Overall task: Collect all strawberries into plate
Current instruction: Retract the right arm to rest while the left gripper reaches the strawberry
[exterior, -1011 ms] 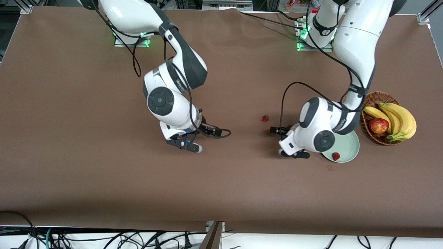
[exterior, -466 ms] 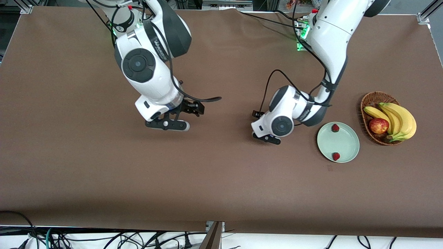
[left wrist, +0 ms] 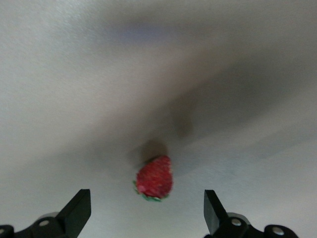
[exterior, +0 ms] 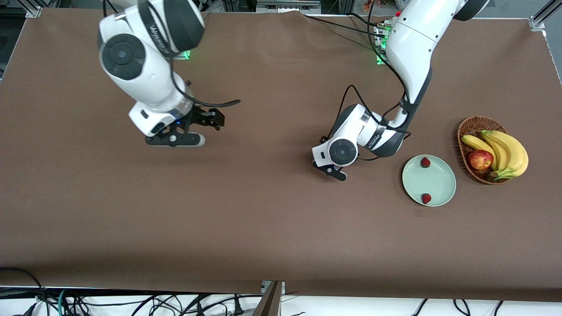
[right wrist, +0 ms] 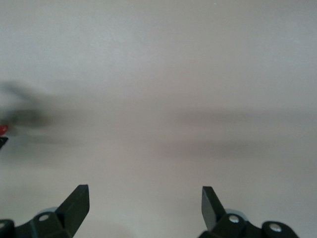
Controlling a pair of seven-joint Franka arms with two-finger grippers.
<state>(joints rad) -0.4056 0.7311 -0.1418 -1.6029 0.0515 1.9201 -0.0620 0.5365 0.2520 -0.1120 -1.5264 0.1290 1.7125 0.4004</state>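
- Two strawberries already sitting in the plate (exterior: 448,174): one (exterior: 425,162) close to the rim farther from the front camera, the other (exterior: 426,199) close to the nearer rim.
- Third strawberry (left wrist: 155,178) lying on the bare counter (exterior: 281,228), caught clearly only in the left wrist view, right between the spread fingers (left wrist: 77,214) and a bit ahead of them. Hidden under the left arm in the front view.
- Left pincer (exterior: 330,170) low over the counter, well apart from the plate toward the right arm's end, fingers wide and nothing pinched.
- Right pincer (exterior: 175,139) also spread and empty, hanging over bare counter near its own end. Looks like moving up and away.
- Basket (exterior: 470,127) with bananas (exterior: 505,149) and an apple (exterior: 480,159) just beside the plate, not part of the job.
- Step in hand, best guess: lining up for the last berry.
- Next move probably: drop straight down until fingers straddle the berry, squeeze gently (tiny, soft, rolls easily), lift, carry over the plate, let go in a free spot.
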